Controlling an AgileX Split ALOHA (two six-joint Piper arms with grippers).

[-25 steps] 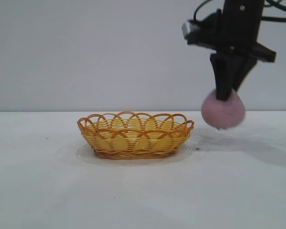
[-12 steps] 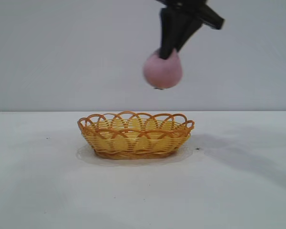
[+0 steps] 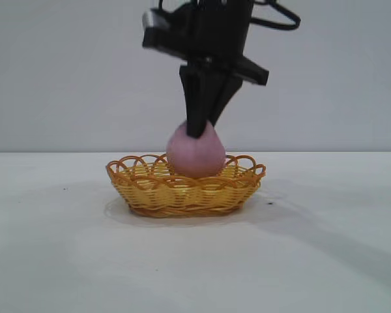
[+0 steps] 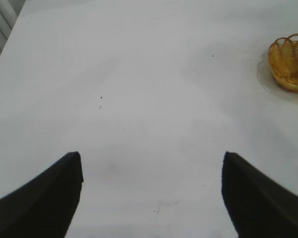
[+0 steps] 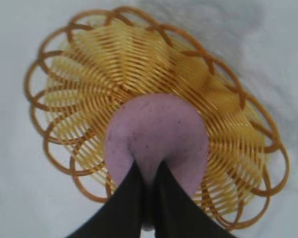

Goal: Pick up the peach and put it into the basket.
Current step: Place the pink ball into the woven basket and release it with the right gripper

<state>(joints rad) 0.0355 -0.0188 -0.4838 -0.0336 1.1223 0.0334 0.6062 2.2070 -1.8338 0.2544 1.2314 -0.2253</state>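
The pink-mauve peach (image 3: 195, 154) is held low inside the yellow-orange woven basket (image 3: 150, 195) at the table's middle, its lower part behind the looped rim. My right gripper (image 3: 197, 130) hangs straight above, shut on the peach's top. In the right wrist view the two black fingers (image 5: 129, 198) pinch the peach (image 5: 156, 129) over the basket's floor (image 5: 89, 79). My left gripper (image 4: 151, 163) is open and empty over bare table, far from the basket (image 4: 290, 59), and is not seen in the exterior view.
The white table (image 3: 326, 261) spreads around the basket, with a plain grey wall behind. A few small dark specks (image 3: 270, 203) lie on the surface.
My right gripper carried the peach from the basket's right side, up and over the rim, then down into the basket. The basket has not moved.
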